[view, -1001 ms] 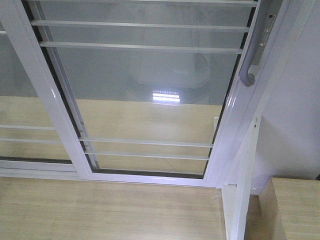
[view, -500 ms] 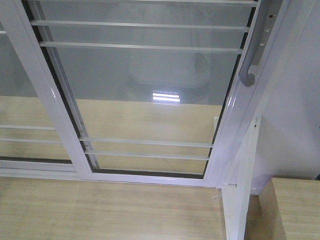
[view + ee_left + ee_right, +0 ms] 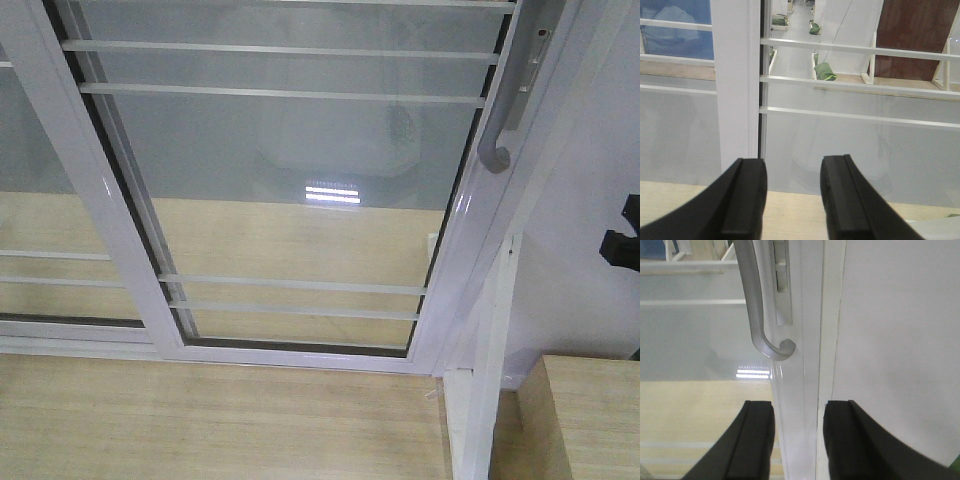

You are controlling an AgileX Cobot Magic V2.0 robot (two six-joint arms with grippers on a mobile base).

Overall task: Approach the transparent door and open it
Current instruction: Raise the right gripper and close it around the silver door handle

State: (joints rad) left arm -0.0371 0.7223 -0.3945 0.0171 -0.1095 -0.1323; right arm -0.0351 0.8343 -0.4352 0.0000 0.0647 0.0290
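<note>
The transparent door (image 3: 290, 170) fills the front-facing view: glass in a white frame with thin white bars. Its curved silver handle (image 3: 497, 135) and lock plate (image 3: 530, 70) are at the top right. In the right wrist view the handle (image 3: 756, 310) and lock plate (image 3: 783, 285) are close ahead, above my right gripper (image 3: 799, 440), which is open and empty; the door's white edge stile (image 3: 800, 390) lines up between its fingers. My left gripper (image 3: 792, 200) is open and empty, facing a white stile (image 3: 737, 85) and barred glass (image 3: 860, 135).
A second glass panel without a handle (image 3: 40, 190) overlaps at the left. A white wall (image 3: 590, 150) and a white post (image 3: 487, 370) stand right of the door. A wooden ledge (image 3: 590, 420) is at the bottom right. The floor (image 3: 200, 420) is wood.
A black part of my right arm has come into the front-facing view at the right edge. The door and handle have not moved.
</note>
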